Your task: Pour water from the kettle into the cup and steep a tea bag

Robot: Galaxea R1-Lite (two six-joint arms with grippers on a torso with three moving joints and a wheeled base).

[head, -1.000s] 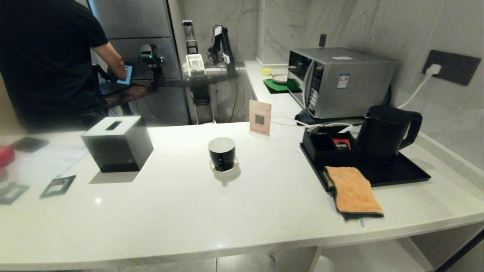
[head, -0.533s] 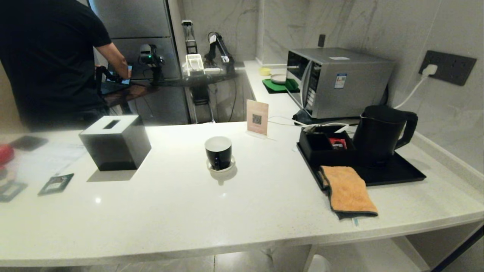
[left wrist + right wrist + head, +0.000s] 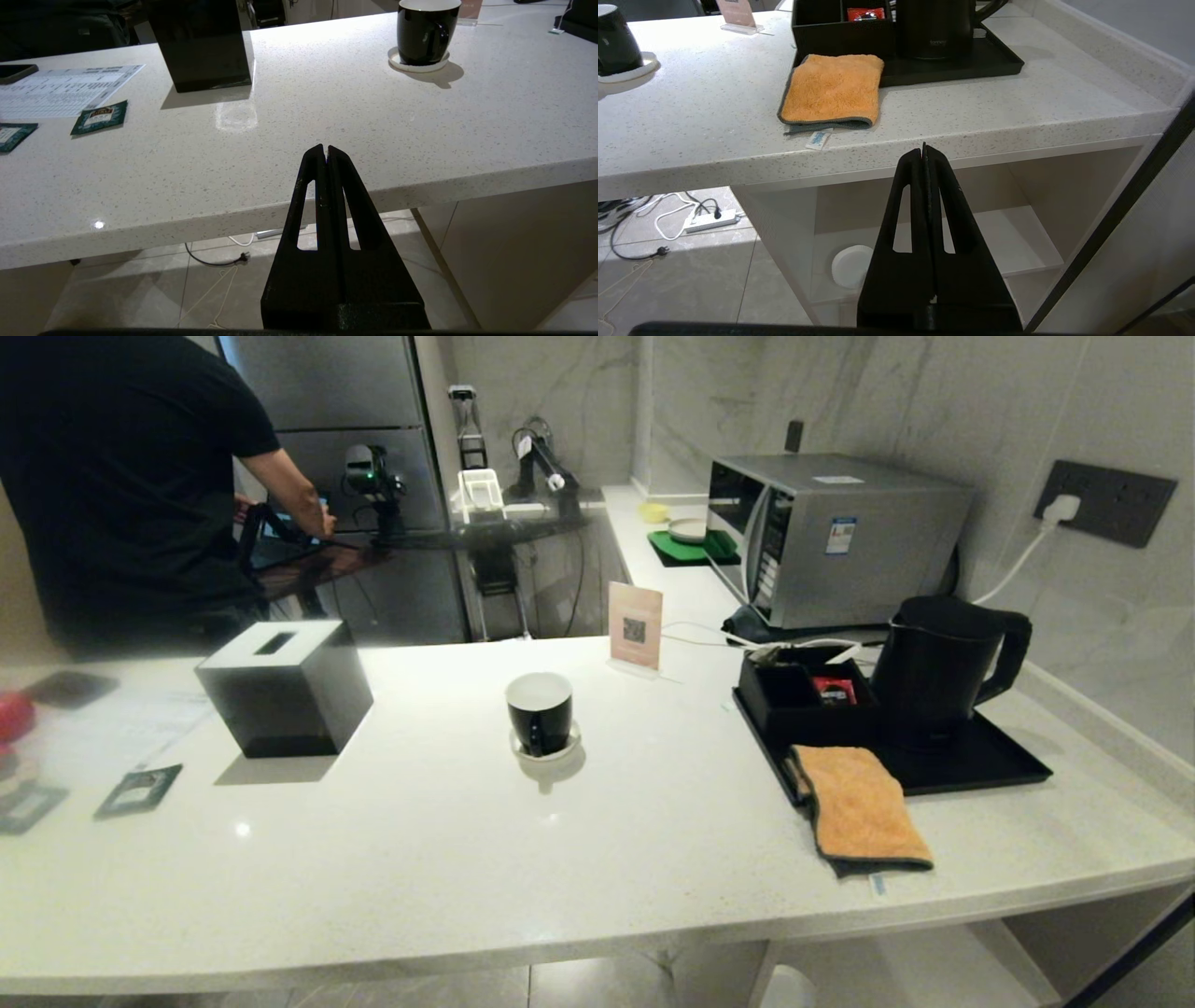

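Note:
The tall black kettle (image 3: 943, 672) stands on a black tray (image 3: 990, 767) at the counter's right; the right wrist view shows its lower body (image 3: 936, 28). The black cup (image 3: 540, 712) with a white inside sits on a small white saucer (image 3: 549, 752) mid-counter, and it also shows in the left wrist view (image 3: 425, 32). Tea bags in green sachets are in view. My left gripper (image 3: 325, 147) is shut and empty, off the counter's front edge. My right gripper (image 3: 923, 148) is also shut and empty, just below the front edge near the cloth. Neither arm shows in the head view.
An orange cloth (image 3: 859, 807) overhangs the tray's front. A low black compartment box (image 3: 803, 695) sits beside the kettle, with a microwave (image 3: 831, 537) behind. A black tissue box (image 3: 285, 689), green sachets (image 3: 99, 117) and a printed sheet (image 3: 60, 91) lie left. A person (image 3: 121, 485) stands at back left.
The whole head view shifted slightly left and up a second ago, so the camera moved; it has held since. The person's arm has shifted at the back. Nothing on the counter moved.

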